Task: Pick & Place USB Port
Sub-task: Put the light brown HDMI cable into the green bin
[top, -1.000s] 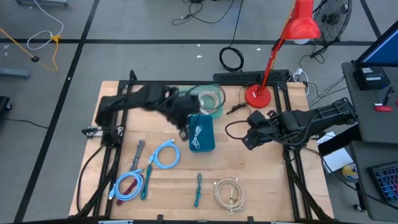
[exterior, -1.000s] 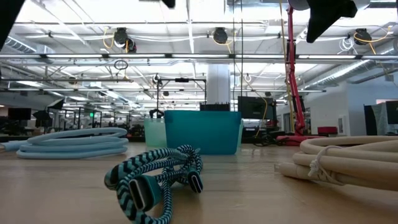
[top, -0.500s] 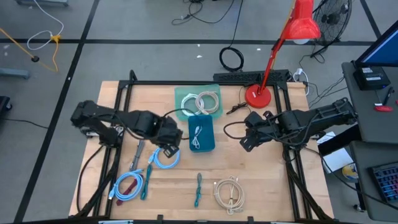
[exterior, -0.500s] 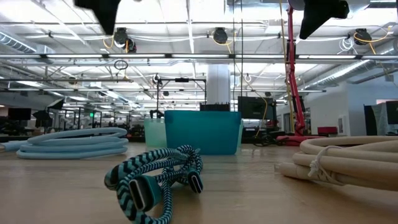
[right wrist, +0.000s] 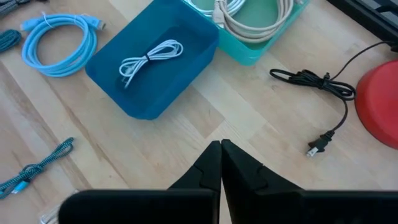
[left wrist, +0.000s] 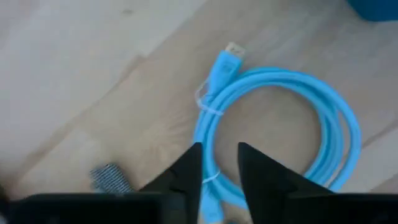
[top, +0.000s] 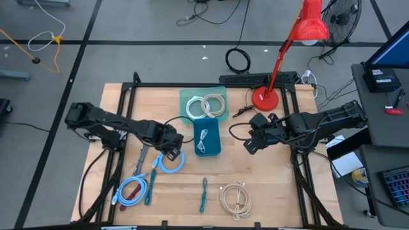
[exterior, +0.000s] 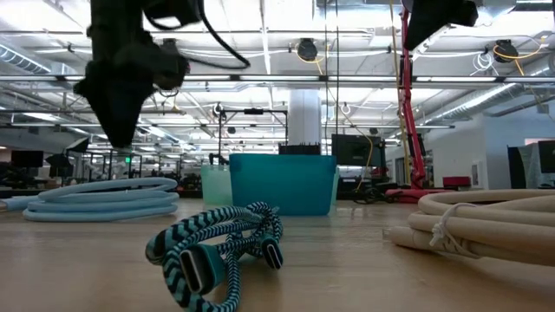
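A light blue coiled USB cable (top: 169, 161) (left wrist: 297, 77) lies flat on the table, its plug (left wrist: 231, 51) sticking out of the coil. My left gripper (top: 172, 153) (left wrist: 219, 154) hovers open right above the coil's edge, with a strand showing between its fingers. The low view shows it (exterior: 116, 139) above the coil (exterior: 95, 198), not touching. My right gripper (top: 250, 145) (right wrist: 221, 147) is shut, holds nothing, and waits right of the blue bin (top: 207, 151). A white cable (right wrist: 149, 59) lies in that bin.
A green bin (top: 192, 97) with a beige cable sits behind the blue one. Other cables lie near the front edge: a second blue coil (top: 132, 190), a teal braided one (top: 202, 195), a beige bundle (top: 236, 198). A red lamp base (top: 264, 99) and black cord (top: 243, 112) stand at far right.
My left gripper has swung from beside the blue bin toward the table's near-left and come down, ending just above the light blue coil. In the low view it has dropped into sight from above. No cable has moved.
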Robot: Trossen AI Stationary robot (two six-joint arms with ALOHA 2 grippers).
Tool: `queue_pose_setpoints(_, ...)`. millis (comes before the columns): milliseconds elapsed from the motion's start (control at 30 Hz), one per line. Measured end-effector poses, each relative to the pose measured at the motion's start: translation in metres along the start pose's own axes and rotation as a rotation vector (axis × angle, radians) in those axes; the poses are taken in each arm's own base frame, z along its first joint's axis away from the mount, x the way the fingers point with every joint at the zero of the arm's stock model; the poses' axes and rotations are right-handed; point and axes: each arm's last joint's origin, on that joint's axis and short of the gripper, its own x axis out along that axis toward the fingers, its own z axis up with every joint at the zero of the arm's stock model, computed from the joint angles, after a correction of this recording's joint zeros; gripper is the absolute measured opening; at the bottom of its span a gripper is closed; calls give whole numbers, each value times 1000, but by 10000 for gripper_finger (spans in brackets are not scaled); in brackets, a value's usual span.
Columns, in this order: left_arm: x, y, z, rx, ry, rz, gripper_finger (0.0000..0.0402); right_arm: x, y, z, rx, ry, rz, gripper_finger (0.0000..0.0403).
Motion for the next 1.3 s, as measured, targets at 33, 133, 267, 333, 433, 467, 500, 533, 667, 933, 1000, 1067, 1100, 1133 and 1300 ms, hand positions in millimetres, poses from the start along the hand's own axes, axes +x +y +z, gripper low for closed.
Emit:
queue_pose_setpoints(33, 4, 1, 1, 1, 7, -16, 125, 0, 0, 0, 1, -1, 1, 4)
queue_pose_setpoints(133, 15, 6, 0, 9, 23, -13, 168, 0, 0, 0, 8, -3, 4, 4)
queue_pose_setpoints(267, 25, 14, -4, 14, 27, 40, 203, 0, 1, 0, 20, -3, 6, 4)
queue_pose_setpoints(333, 32, 18, -5, 14, 48, 50, 211, 0, 1, 1, 23, -5, 7, 4)
queue_pose_setpoints(433, 39, 20, -6, 13, 74, 8, 215, 0, 1, 1, 27, -9, 13, 4)
queue_pose_setpoints(467, 40, 19, -6, 12, 80, -12, 216, 0, 2, 1, 27, -12, 16, 4)
queue_pose_setpoints(500, 40, 18, -6, 15, 80, -18, 216, 0, 2, 1, 28, -15, 18, 4)
queue_pose_setpoints(533, 40, 17, -7, 18, 79, -19, 216, 0, 2, 2, 29, -17, 20, 4)
queue_pose_setpoints(667, 40, 12, -6, 31, 63, -62, 216, 0, 2, 2, 26, -13, 22, 4)
queue_pose_setpoints(933, 2, -19, -4, 154, 7, -207, 216, 14, 20, -26, -131, 268, 301, 6)
queue_pose_setpoints(1000, -11, -28, -3, 187, -28, -248, 216, 20, 32, -42, -122, 265, 392, 16)
queue_pose_setpoints(1067, -26, -37, -2, 212, -69, -285, 216, 28, 45, -59, -91, 264, 467, 33)
queue_pose_setpoints(1100, -32, -41, -2, 221, -87, -300, 216, 33, 50, -66, -63, 269, 497, 44)
queue_pose_setpoints(1133, -38, -44, -2, 233, -106, -314, 216, 38, 55, -74, -32, 278, 517, 55)
queue_pose_setpoints(1300, -55, -54, -8, 298, -153, -349, 216, 63, 76, -113, 57, 318, 545, 119)
